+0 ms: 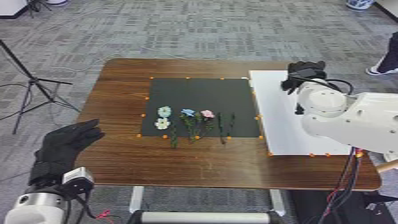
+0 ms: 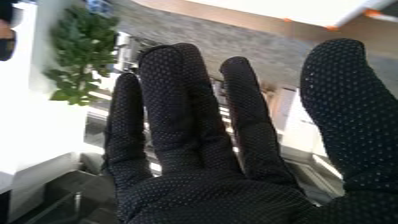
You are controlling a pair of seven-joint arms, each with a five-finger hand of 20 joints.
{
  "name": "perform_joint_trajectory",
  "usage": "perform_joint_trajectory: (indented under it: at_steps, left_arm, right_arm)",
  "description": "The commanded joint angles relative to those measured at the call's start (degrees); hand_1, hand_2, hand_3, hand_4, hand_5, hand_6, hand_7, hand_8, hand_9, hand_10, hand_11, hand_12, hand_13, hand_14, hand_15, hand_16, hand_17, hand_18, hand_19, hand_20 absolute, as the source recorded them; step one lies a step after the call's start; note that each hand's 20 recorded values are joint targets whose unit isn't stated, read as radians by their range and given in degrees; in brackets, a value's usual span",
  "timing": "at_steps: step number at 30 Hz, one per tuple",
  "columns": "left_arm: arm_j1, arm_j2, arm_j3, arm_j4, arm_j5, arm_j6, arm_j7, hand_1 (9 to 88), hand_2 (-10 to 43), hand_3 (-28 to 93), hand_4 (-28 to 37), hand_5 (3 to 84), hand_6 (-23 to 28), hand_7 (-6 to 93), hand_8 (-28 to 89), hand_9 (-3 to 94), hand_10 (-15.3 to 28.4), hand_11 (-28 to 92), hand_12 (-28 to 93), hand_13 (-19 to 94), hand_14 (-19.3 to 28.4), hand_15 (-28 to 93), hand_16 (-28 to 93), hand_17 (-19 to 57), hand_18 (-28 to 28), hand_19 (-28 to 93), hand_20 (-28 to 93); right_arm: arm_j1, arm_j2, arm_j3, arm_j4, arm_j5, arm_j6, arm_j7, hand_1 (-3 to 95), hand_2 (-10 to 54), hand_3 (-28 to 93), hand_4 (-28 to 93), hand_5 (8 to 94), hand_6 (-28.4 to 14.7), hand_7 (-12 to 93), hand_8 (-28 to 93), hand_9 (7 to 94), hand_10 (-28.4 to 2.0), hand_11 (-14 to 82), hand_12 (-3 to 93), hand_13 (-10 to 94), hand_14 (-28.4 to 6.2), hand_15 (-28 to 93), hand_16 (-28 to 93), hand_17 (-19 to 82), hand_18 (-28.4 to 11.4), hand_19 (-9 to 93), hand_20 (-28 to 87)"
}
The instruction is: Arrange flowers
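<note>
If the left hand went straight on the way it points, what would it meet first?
Nothing, it seems: the left hand would pass over the wooden table toward the black mat, though its height is unclear.

A robotics lab, by its looks: grey carpet [image 1: 199, 35], tripod [image 1: 33, 78] at nine o'clock, hanging cables [image 1: 342, 181] at four, orange marks [image 1: 143, 115] on the table [image 1: 178, 162].

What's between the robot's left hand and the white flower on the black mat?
In the head view, brown tabletop and then a strip of the black mat lie between the left hand and the white flower.
</note>
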Motion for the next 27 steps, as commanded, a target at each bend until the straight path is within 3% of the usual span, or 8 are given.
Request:
perform_joint_trajectory:
  at_steps: [1, 4, 12, 20, 22, 25, 26, 27]
  left_arm:
    - [0.73, 0.93, -0.02, -0.47, -1.38, 1.08, 2.13, 24.1, -0.3, 88, -22.2, 56.3, 13.4, 16.1, -11, 47.1, 20.7, 38, 13, 34, 23.7, 57, -9, -5.6, 17.8, 43, 13]
    - [0.63, 1.54, -0.16, -0.51, -1.82, 1.37, 3.16, 24.1, -0.3, 88, -22.3, 56.4, 13.4, 16.1, -11, 47.1, 20.7, 38, 13, 34, 23.8, 57, -9, -5.6, 17.8, 43, 13]
    - [-1.24, 1.23, 0.23, -0.16, -0.80, 0.25, 1.86, 24.1, -0.4, 88, -22.3, 56.4, 13.4, 16.0, -11, 47.1, 20.7, 38, 13, 34, 23.7, 57, -9, -5.6, 17.7, 43, 13]
    - [-1.61, 0.52, 0.15, 0.03, -0.70, -0.30, 1.50, 24.1, -0.4, 88, -22.3, 56.4, 13.4, 16.2, -11, 47.1, 20.6, 38, 13, 34, 23.8, 57, -9, -5.6, 17.8, 43, 13]
    - [-2.01, 0.11, 0.17, 0.03, -0.01, -0.63, 0.65, 24.2, -0.5, 88, -22.3, 56.3, 13.4, 16.1, -11, 47.1, 20.6, 38, 13, 34, 23.8, 57, -9, -5.6, 17.8, 43, 13]
    - [-1.86, -0.07, 0.27, 0.01, -0.30, -0.59, 0.97, 24.1, -0.4, 88, -22.3, 56.2, 13.4, 16.1, -11, 47.1, 20.6, 38, 12, 34, 23.7, 57, -9, -5.6, 17.8, 43, 13]
    - [-2.26, -0.56, 0.21, 0.12, 0.02, -1.08, 0.33, 24.2, -0.4, 88, -22.3, 56.2, 13.4, 16.1, -11, 47.1, 20.6, 38, 12, 34, 23.7, 57, -9, -5.6, 17.8, 43, 13]
    - [-2.15, -0.26, 0.30, 0.11, -0.73, -0.88, 1.06, 24.2, -0.3, 88, -22.3, 56.2, 13.4, 16.1, -11, 47.1, 20.6, 38, 12, 34, 23.7, 57, -9, -5.6, 17.8, 43, 13]
  right_arm:
    - [-2.86, 0.00, 1.78, 6.33, 1.42, -1.72, 0.39, 32.9, -6.6, 81, -26, 47.3, -3.6, 20, -16, 55.5, -19.8, 27.3, 15.9, 49, -17.8, 73, 13, 11, -25.9, 81, 12]
    - [-4.69, -0.65, 4.98, 8.87, 3.03, -4.03, -0.75, 32.5, -7.0, 81, -26, 44.9, -3.8, 20, -16, 53.5, -20.2, 27.5, 16.0, 47, -18.1, 74, 13, 11, -25.9, 81, 12]
    - [-5.90, -1.74, 5.98, 11.56, 3.97, -4.56, -1.63, 32.0, -7.5, 81, -27, 42.2, -3.6, 20, -15, 51.1, -21.1, 26.7, 15.7, 45, -19.3, 74, 12, 10, -26.5, 80, 13]
    - [-8.96, -0.58, 8.39, 12.34, 4.40, -6.32, -0.96, 32.5, -7.4, 81, -27, 43.7, -2.9, 21, -16, 52.5, -20.5, 26.3, 15.4, 46, -19.0, 73, 11, 10, -26.8, 80, 14]
    - [-10.09, 0.04, 9.35, 12.33, 4.12, -6.85, -0.57, 32.6, -7.4, 81, -27, 44.0, -2.9, 21, -16, 52.8, -20.4, 26.2, 15.4, 46, -18.9, 73, 11, 10, -26.7, 80, 14]
    - [-10.87, 0.74, 9.88, 12.27, 4.34, -6.99, -0.39, 32.7, -7.4, 81, -27, 44.2, -2.7, 21, -16, 53.0, -20.4, 26.2, 15.4, 46, -18.9, 73, 11, 10, -26.8, 80, 14]
    - [-11.47, 1.13, 10.59, 12.14, 4.14, -7.29, -0.19, 32.7, -7.4, 81, -27, 44.3, -2.7, 21, -16, 53.2, -20.4, 26.1, 15.4, 46, -18.9, 73, 11, 10, -26.8, 80, 15]
    - [-11.36, 1.06, 10.35, 12.35, 4.41, -7.17, -0.20, 32.6, -7.4, 81, -27, 44.3, -2.6, 21, -16, 53.3, -20.4, 26.1, 15.4, 46, -18.9, 73, 11, 10, -26.8, 79, 15]
